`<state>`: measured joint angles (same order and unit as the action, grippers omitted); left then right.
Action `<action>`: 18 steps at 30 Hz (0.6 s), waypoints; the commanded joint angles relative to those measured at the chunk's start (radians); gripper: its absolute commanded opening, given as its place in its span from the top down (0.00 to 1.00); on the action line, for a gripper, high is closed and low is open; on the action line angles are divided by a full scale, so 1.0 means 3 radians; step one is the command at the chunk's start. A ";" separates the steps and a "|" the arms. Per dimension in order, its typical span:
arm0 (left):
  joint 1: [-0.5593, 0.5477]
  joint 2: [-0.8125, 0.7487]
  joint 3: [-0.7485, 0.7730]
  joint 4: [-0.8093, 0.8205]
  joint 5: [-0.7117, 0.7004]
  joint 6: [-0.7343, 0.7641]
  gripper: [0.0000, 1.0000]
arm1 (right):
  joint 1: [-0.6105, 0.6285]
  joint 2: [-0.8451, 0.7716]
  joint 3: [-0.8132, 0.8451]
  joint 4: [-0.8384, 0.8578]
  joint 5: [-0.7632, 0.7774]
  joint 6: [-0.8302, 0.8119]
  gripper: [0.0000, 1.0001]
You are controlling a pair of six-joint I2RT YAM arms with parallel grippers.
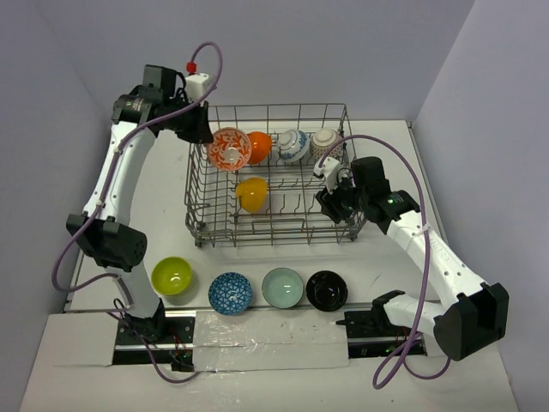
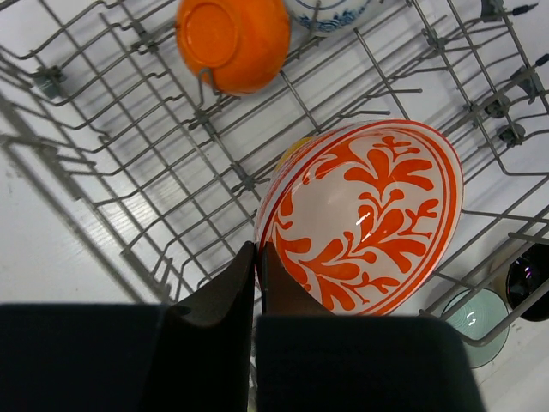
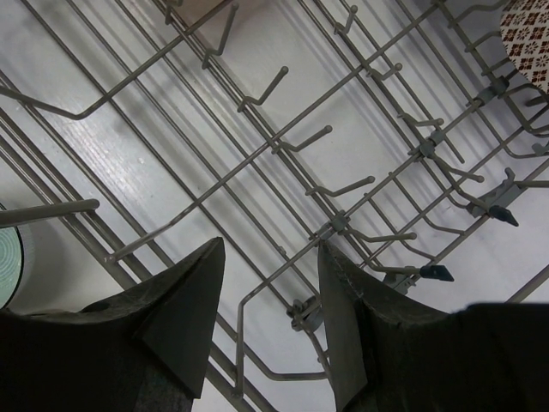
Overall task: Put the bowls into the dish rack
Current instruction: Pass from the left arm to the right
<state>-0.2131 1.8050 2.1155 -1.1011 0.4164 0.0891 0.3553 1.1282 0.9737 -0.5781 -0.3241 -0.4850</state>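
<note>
Nearest, we list four small round bowls standing rim up in a row on the white desk (image 1: 257, 260). From left to right they are a lime green bowl (image 1: 171, 276), a blue-patterned bowl (image 1: 230, 293), a pale teal bowl (image 1: 282, 287) and a glossy black bowl (image 1: 327, 290).

Behind them we enter the large rectangular grey wire dish rack (image 1: 199, 189). Over its near right corner we record the right tool (image 3: 270, 249). It is released, jaws apart above bare tines, nothing between them.

Inside the rack, towards the near left, we note one yellow bowl (image 1: 252, 194) tipped on its side.

In the far row we count three more. From left to right they are an orange bowl (image 2: 233, 39), a blue-and-white patterned bowl (image 1: 292, 145) and a white-patterned bowl (image 1: 325, 142).

At the far left corner we log the left tool (image 2: 257, 249), clenched on the rim of a red-and-white patterned bowl.
</note>
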 commanded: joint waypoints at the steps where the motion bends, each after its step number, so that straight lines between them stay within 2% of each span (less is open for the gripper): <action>1: -0.0143 0.0073 0.0306 0.0004 -0.0048 0.0040 1.00 | -0.0008 -0.0023 0.0037 0.0015 -0.0060 -0.0009 0.45; 8: -0.0419 0.0328 0.0398 -0.0052 0.0013 0.0178 1.00 | 0.0088 -0.0105 0.0281 0.0000 -0.0427 -0.0055 0.46; 11: -0.0481 0.0441 0.0500 -0.0088 0.0079 0.0214 1.00 | 0.0160 -0.0079 0.0451 -0.0133 -0.0560 -0.0320 0.46; 16: -0.0578 0.0620 0.0618 -0.0149 0.0085 0.0276 1.00 | 0.0196 -0.0100 0.0615 -0.0027 -0.0760 -0.1011 0.45; 18: -0.0604 0.0702 0.0659 -0.0154 0.0125 0.0291 1.00 | 0.0196 0.0078 0.0778 -0.0071 -0.0989 -0.1261 0.46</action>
<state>-0.3801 2.0071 2.2463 -1.1545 0.4038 0.1593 0.4088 1.1236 1.1336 -0.6132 -0.5167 -0.7128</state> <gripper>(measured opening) 0.077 0.543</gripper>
